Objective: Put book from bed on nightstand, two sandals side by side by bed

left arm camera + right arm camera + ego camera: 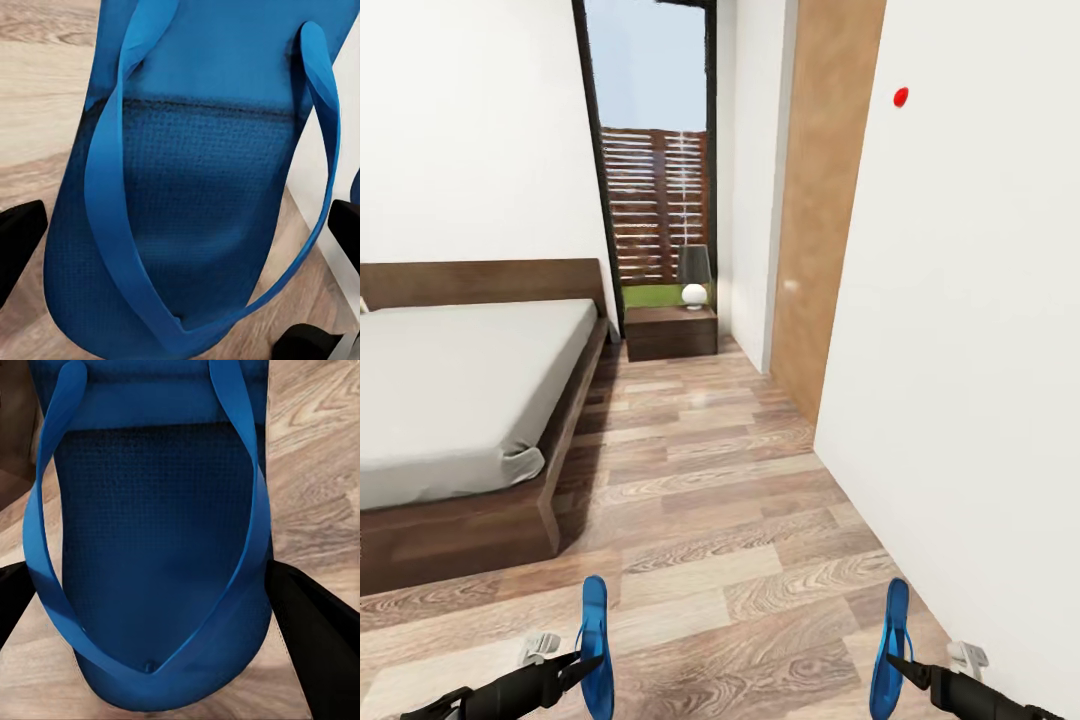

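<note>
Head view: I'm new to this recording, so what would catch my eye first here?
Two bright blue sandals, one held edge-up in the left gripper as the left sandal, the other in the right gripper as the right sandal, low over the wood floor. Beyond them, the grey bed fills the left side, with a nightstand and lamp by the window.

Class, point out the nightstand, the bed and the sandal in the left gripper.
nightstand (671, 333), head view, front panel.
bed (450, 390), head view, mattress top.
sandal (202, 202), left wrist view, footbed.
</note>
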Tool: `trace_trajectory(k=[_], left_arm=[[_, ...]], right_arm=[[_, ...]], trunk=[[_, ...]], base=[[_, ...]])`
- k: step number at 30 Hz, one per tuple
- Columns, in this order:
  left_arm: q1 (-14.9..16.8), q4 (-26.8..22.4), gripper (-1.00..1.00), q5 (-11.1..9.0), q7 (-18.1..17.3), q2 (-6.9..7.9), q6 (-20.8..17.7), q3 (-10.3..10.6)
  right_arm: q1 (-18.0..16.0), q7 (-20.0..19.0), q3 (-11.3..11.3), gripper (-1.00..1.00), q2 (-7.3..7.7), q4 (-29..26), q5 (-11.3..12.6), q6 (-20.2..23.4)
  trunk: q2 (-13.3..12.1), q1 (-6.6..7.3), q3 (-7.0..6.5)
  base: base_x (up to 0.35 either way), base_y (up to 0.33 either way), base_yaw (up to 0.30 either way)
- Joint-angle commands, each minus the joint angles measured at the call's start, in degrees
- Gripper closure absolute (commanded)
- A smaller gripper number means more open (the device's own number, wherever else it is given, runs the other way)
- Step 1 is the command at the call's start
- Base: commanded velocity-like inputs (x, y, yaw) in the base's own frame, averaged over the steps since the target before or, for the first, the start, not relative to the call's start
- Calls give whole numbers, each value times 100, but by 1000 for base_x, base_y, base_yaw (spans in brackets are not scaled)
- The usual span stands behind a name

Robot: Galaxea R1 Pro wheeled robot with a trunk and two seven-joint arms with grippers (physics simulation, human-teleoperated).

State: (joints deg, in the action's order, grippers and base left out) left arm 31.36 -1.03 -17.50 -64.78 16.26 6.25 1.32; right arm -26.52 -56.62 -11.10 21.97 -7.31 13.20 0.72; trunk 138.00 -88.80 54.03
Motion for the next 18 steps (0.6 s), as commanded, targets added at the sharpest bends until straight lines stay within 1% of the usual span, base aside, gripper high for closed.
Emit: trace_trajectory(k=[1,6,8,13,18], left_arm=[[4,7,100,-7,-9,0,60,0],[7,7,100,-7,-9,0,60,0],[4,7,100,-7,-9,0,60,0],[5,7,100,-7,129,-2,60,0],[6,7,100,-7,155,-2,60,0]], right_arm=[[-2,-22,-45,100,0,2,-6,10],[-2,-24,-46,100,0,2,-9,9],[-2,-23,-48,100,0,2,-10,9],[-2,-17,-48,100,0,2,-10,7],[-2,-16,-49,100,0,2,-10,11]], trunk=[[2,-2,6],[2,-2,6],[2,-2,6],[2,-2,6],[2,-2,6]], base=[[321,-124,209],[320,-126,89],[319,-126,19],[319,-125,2],[319,-123,0]])
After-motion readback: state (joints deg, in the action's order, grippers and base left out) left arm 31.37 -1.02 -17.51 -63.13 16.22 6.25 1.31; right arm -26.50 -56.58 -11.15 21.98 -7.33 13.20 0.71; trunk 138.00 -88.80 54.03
